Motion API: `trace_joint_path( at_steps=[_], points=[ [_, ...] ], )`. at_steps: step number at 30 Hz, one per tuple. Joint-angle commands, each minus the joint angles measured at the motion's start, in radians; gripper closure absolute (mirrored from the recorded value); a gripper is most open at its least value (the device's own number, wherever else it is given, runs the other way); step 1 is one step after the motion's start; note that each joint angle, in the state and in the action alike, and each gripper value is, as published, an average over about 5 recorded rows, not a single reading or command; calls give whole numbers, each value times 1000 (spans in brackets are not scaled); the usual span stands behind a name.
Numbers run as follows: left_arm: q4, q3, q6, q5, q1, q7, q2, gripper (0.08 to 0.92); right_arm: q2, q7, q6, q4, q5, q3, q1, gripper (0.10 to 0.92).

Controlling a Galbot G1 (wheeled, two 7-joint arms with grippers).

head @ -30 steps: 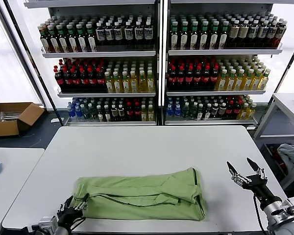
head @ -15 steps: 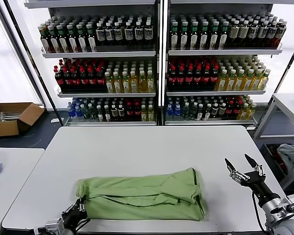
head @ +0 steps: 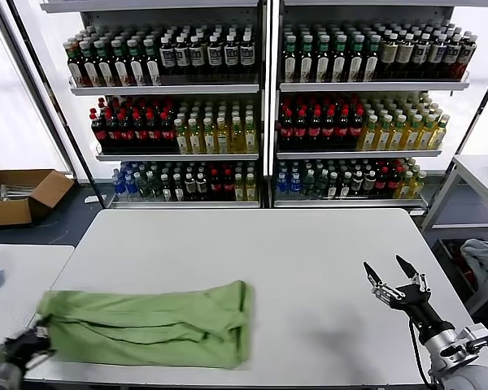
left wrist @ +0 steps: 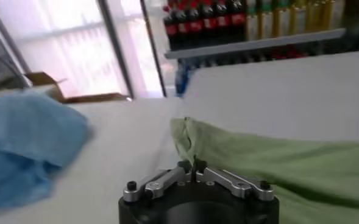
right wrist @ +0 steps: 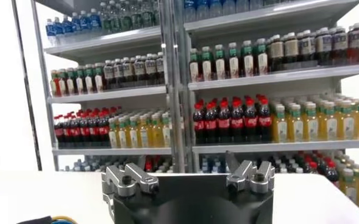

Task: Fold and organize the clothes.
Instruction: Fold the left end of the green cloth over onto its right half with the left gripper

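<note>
The clothes, a light green shirt folded into a long band, lie along the front left of the white table, with their left end over the table's left edge. My left gripper sits at that end, beyond the front left corner. In the left wrist view the left gripper is shut on a thin fold of the green fabric. Over the table's right side my right gripper hovers open and empty. In the right wrist view the right gripper faces the shelves.
Shelves of bottles stand behind the table. A lower side table at the left carries a blue cloth. A cardboard box lies on the floor at far left. A grey-white bundle sits to the right.
My left gripper shut on the shirt's left end and dragged the whole shirt leftward along the front edge. The right gripper drifted a little left and forward, staying open.
</note>
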Motion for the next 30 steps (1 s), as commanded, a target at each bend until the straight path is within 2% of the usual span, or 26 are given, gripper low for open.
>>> trace_joint_path(
  at_steps=[1, 5, 10, 17, 24, 30],
  points=[
    [-199, -188, 49, -120, 7, 3, 116, 911, 12, 0, 0, 21, 2, 4, -16, 203],
    [-379, 6, 79, -110, -19, -49, 58, 911, 8, -1, 2, 31, 4, 18, -32, 203],
    [-460, 304, 73, -28, -49, -70, 21, 911, 16, -3, 2, 43, 0, 17, -42, 203],
    [-390, 535, 26, 101, -77, -49, -41, 911, 18, -4, 0, 49, -3, 16, -45, 203],
    [-294, 673, 16, 133, -143, -46, -104, 911, 21, -5, -4, 50, -13, 8, -46, 203],
    [-231, 791, 37, 108, -208, -52, -120, 911, 27, -3, -14, 55, -23, 0, -41, 203]
  ],
)
